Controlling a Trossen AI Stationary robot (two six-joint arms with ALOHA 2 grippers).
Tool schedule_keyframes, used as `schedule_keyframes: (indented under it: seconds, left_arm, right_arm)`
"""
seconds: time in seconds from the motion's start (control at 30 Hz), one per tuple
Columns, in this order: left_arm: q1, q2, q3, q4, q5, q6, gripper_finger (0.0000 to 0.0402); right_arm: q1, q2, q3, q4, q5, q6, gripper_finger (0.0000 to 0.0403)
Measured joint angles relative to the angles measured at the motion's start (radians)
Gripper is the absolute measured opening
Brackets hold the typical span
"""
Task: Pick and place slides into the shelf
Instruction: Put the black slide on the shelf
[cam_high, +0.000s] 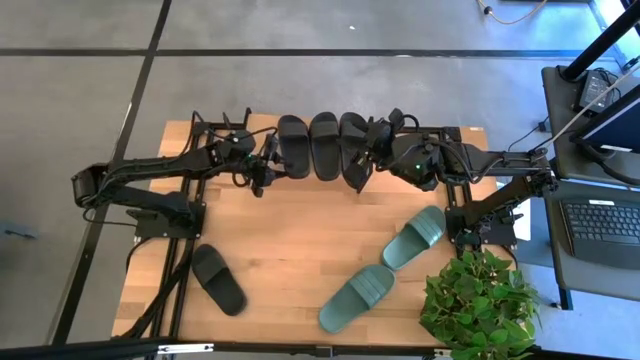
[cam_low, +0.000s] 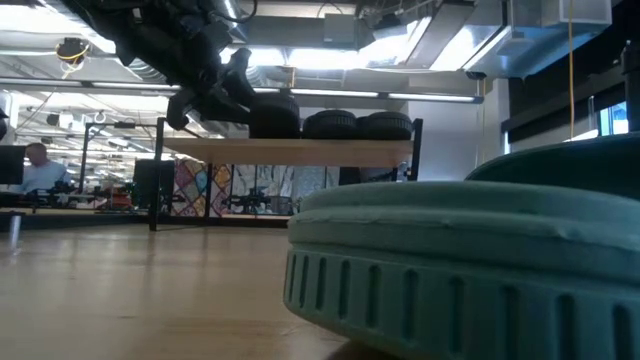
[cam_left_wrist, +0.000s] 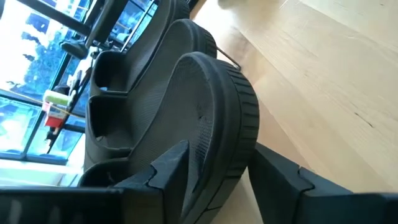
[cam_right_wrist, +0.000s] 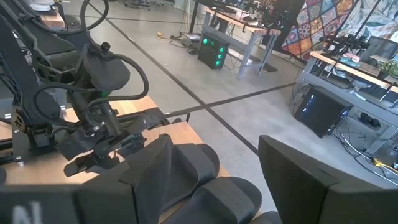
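Three black slides (cam_high: 322, 143) sit side by side on the shelf (cam_low: 290, 150) at the far edge of the tabletop (cam_high: 300, 240). The left pincer (cam_high: 268, 165) is at the leftmost of them, its fingers (cam_left_wrist: 163, 168) spread to either side of that slide's thick sole edge, seemingly not pressing it; whether it has just let go I cannot tell. The right pincer (cam_high: 362, 160) hovers at the other end of the row with its fingers standing wide apart, holding nothing.

Left on the tabletop are one black slide (cam_high: 218, 278) near the left front and two sage green slides (cam_high: 385, 265) near the right front, beside a potted plant (cam_high: 478, 300).

These look like light, springy rubber, with a matte surface that should not slip much. The sole is stiff enough to pinch across its side rim; the wide strap is the softer hold and would let the slide swing
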Motion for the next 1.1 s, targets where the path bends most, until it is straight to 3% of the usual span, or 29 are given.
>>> schedule_keyframes:
  seconds: [0.43,1.1]
  left_arm:
    - [0.0,0.0,0.0,0.0,-0.012,-0.009,0.0264]
    - [-0.059,-0.002,0.0,-0.098,-0.105,-0.261,0.0268]
  right_arm:
    - [0.0,0.0,0.0,-0.005,0.0,0.0,0.024]
    - [0.0,0.0,0.0,-0.017,0.0,-0.024,0.024]
